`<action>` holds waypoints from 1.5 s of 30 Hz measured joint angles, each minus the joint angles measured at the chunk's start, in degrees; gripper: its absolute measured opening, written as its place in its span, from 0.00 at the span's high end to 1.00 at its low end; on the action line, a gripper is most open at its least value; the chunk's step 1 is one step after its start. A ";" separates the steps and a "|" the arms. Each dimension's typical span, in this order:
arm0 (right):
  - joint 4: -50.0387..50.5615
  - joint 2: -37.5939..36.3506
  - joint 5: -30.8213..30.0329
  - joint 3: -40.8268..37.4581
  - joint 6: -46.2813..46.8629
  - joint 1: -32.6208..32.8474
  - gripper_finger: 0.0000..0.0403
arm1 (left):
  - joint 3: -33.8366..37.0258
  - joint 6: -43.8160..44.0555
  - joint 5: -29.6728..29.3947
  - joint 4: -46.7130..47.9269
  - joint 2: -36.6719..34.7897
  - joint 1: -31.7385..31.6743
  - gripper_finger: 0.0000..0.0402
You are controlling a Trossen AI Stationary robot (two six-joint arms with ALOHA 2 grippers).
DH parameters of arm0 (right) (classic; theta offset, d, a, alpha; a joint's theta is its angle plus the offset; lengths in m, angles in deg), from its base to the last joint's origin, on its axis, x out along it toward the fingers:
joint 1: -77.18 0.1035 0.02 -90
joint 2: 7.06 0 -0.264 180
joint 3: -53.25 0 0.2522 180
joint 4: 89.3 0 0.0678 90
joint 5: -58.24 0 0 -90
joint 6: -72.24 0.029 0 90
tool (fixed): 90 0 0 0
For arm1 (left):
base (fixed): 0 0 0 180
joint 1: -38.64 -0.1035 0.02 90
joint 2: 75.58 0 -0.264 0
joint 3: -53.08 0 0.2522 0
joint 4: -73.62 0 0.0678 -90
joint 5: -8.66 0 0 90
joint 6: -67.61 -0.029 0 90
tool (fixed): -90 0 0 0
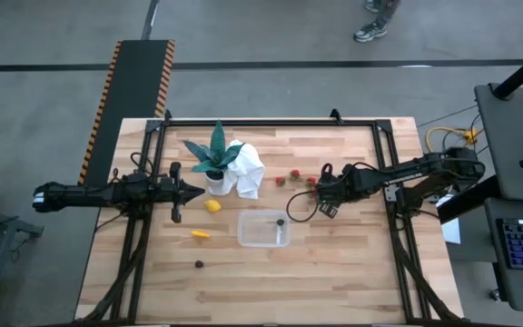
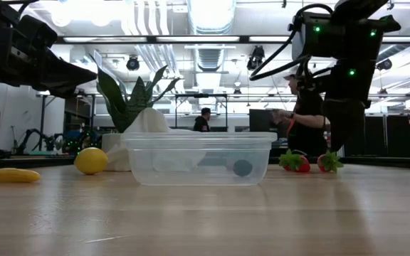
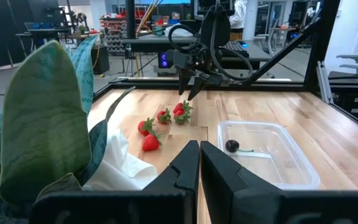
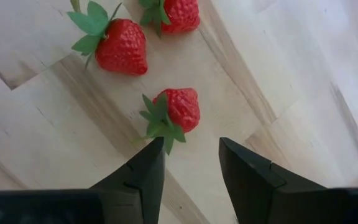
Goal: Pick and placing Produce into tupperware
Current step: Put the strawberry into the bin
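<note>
Right gripper (image 4: 191, 165) is shown poised above a strawberry (image 4: 178, 109) on the wooden table (image 1: 352, 272), jaws parted to a moderate gap and empty; the berry lies just ahead of the fingertips, not yet between them. Two further strawberries (image 4: 123, 45) lie just beyond it, and the cluster sits near the clear tupperware (image 1: 263, 229), which already holds one small dark round piece (image 3: 232, 146). The strawberry is judged light and small, with a firm, slightly bumpy body that may roll or slip if pinched off-centre; the green leafy cap is thin and would probably give way. The grip is best taken across the widest part of the red body. The lemon (image 1: 212, 206), the yellow elongated piece (image 1: 201, 234) and a dark piece (image 1: 200, 264) remain on the table. Left gripper (image 3: 199, 163) is held closed beside the potted plant (image 1: 214, 156) and white cloth (image 1: 248, 168).
</note>
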 joint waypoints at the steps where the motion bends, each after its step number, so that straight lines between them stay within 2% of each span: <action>1: -0.01 0.00 0.01 0.00 0.40 -0.06 0.64 | 0.00 0.00 0.00 0.02 -0.02 0.00 1.00; 24: -1.28 0.02 2.00 -0.84 4.99 -0.33 0.65 | 0.00 0.02 0.00 0.11 0.00 0.02 1.00; 36: -7.13 0.02 3.13 -3.65 4.89 -0.33 0.65 | 0.00 0.02 0.00 0.11 0.00 0.00 1.00; 45: -7.63 0.02 3.11 -4.74 5.59 -0.33 0.65 | 0.00 0.02 0.00 0.06 0.00 0.02 1.00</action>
